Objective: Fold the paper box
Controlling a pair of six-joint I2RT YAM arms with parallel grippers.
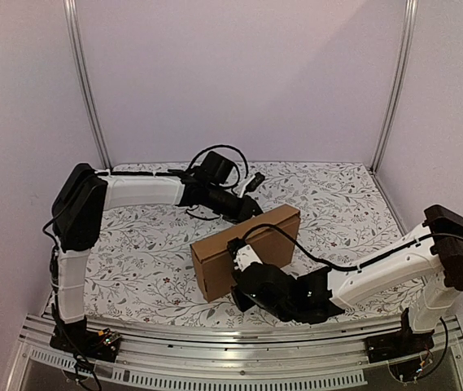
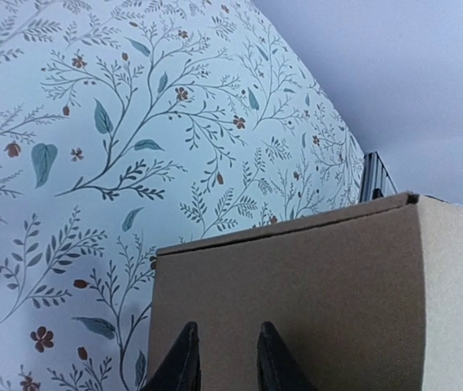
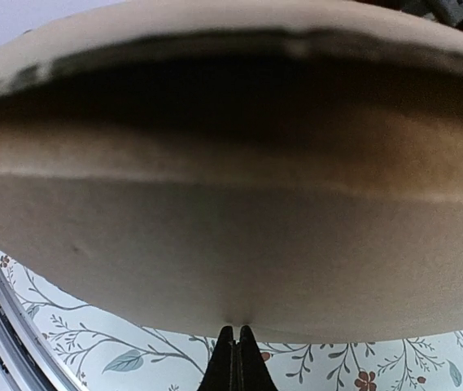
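Standing on its long edge, the paper box (image 1: 247, 244) is folded into a shallow closed rectangular mailer and sits at the middle of the floral-patterned counter (image 1: 133, 261). In the top external view its long axis runs from about 8 o'clock to 2 o'clock, and one broad brown face is turned toward the arm bases.

Left arm: it reaches across the rear of the counter from 9 o'clock. The left gripper (image 1: 247, 208) is at the 12 o'clock side of the box, against the far broad face. In the left wrist view the two dark fingers (image 2: 184, 362) stand slightly apart. Plain cardboard shows in the gap between them, and nothing is clamped. The box's top edge and right-hand corner rise above the fingers.

Right arm: it comes in from 4 o'clock. The right gripper (image 1: 243, 257) is at the 6 o'clock side of the box, on the near broad face. In the right wrist view the fingers (image 3: 228, 362) are pressed fully together. Their tips meet the lower edge of the cardboard, which fills most of that view. Whether the tips press or only touch cannot be determined.
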